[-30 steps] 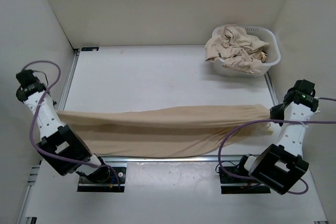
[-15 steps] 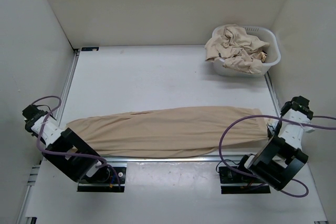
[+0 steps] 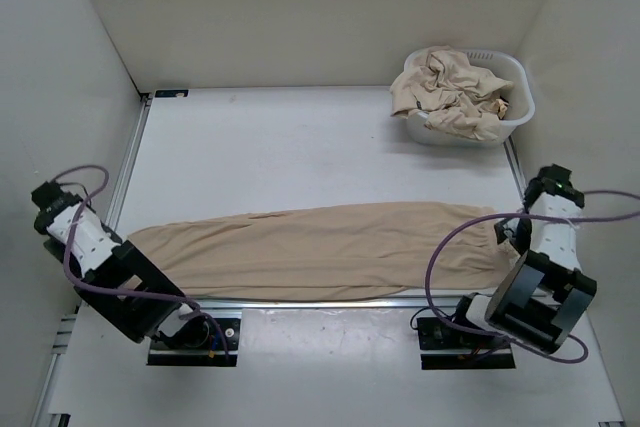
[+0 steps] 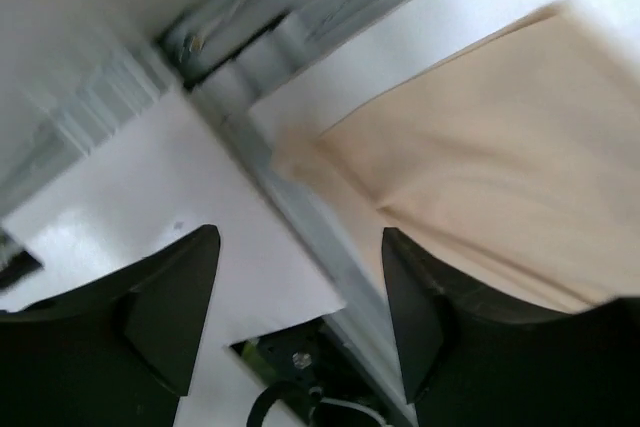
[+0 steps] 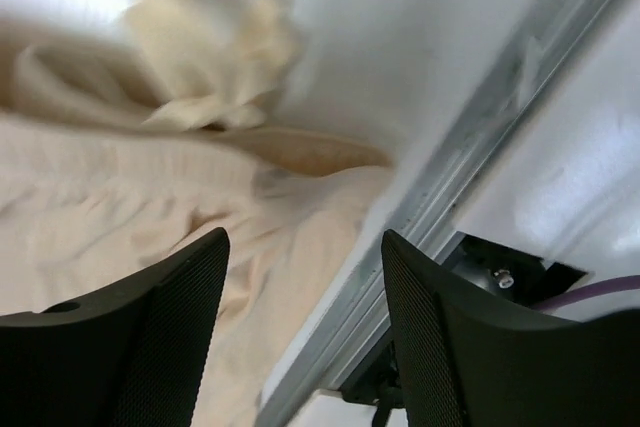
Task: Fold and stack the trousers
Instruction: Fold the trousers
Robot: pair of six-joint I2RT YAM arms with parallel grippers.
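I have the long plain beige trousers of thin fabric [image 3: 320, 252] lying flat, stretched sideways along the near edge of the white table [image 3: 300, 147]. One end is by my left arm, the other by my right. I can't tell from the top view which end is the waist. The right end is partly covered by the right arm and a loop of purple cable [image 3: 440, 262].

The left arm's fingers [image 4: 165, 302] are apart with nothing between them. Through the gap I see bare white surface and a grey metal rail [image 4: 300, 217]. The trousers' end sits up and to the right of them, clear of both fingers. This view is blurred, the cloth edges are soft, and the cloth runs out of frame on the right.

The right arm's fingers [image 5: 165, 317] are also apart, nothing clamped. Bunched beige cloth lies beyond them, with a paler crumpled bit at the top, too smeared to identify. I can't tell whether the tips touch the cloth.

In the top view the left fingers are hidden under their own wrist, while the right fingers show beside theirs.

A white plastic basket [image 3: 518, 107] sits at the far right corner of the table, holding a crumpled heap of beige cloth [image 3: 445, 92]. I can't count the pieces in it.
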